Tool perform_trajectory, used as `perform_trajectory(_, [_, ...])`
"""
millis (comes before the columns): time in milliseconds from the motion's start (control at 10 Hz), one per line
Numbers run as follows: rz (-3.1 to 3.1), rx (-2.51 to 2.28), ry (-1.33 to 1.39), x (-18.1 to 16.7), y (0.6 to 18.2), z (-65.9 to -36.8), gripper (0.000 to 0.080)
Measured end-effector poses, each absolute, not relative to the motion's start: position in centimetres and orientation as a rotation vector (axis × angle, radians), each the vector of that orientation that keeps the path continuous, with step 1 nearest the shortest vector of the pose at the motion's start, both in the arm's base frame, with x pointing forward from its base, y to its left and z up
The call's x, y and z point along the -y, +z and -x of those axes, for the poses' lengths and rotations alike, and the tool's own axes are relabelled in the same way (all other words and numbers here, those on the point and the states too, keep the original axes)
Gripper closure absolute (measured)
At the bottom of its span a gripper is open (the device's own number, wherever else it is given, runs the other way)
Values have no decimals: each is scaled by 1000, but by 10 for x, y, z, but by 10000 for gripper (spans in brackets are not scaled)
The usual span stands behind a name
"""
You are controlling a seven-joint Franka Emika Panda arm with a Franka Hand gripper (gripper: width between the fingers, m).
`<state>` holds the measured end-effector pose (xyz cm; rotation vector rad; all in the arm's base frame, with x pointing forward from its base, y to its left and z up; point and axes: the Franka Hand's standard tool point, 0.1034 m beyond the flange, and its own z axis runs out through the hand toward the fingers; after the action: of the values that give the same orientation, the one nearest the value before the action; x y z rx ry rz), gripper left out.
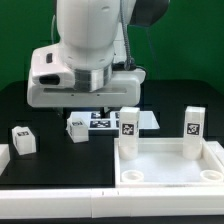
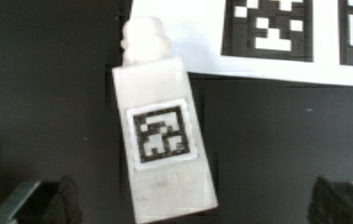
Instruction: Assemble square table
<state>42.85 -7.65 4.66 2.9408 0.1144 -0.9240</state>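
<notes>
The square table's white slab [image 1: 168,166] lies at the exterior view's right with round holes in its near corners. Two tagged white legs [image 1: 130,122] [image 1: 193,122] stand upright at its far corners. A third leg [image 1: 22,139] lies loose at the left. Another leg [image 1: 78,126] lies flat on the black table, directly under my gripper [image 1: 86,106]. In the wrist view this lying leg [image 2: 160,135] shows its tag and its narrow screw tip [image 2: 146,40]. My gripper [image 2: 187,203] is open, with dark fingers [image 2: 40,200] wide on either side of the leg's thick end, not touching it.
The marker board [image 1: 112,121] [image 2: 288,35] lies just beyond the lying leg, close to its tip. A plain white block [image 1: 4,160] sits at the exterior view's left edge. A white strip [image 1: 60,200] runs along the table's front edge.
</notes>
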Motion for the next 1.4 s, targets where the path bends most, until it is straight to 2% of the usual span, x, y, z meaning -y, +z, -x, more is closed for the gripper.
perform_trajectory(200, [-2879,-114,-1096,75,44,-426,151])
perform_trajectory(800, [-2927,46,-1144,74,47,-434,151])
perform_trajectory(1000, [-2939,-6,-1151,84,41,-432,151])
perform_trajectory(1400, [-2969,-84,-1174,84,15,-411,151])
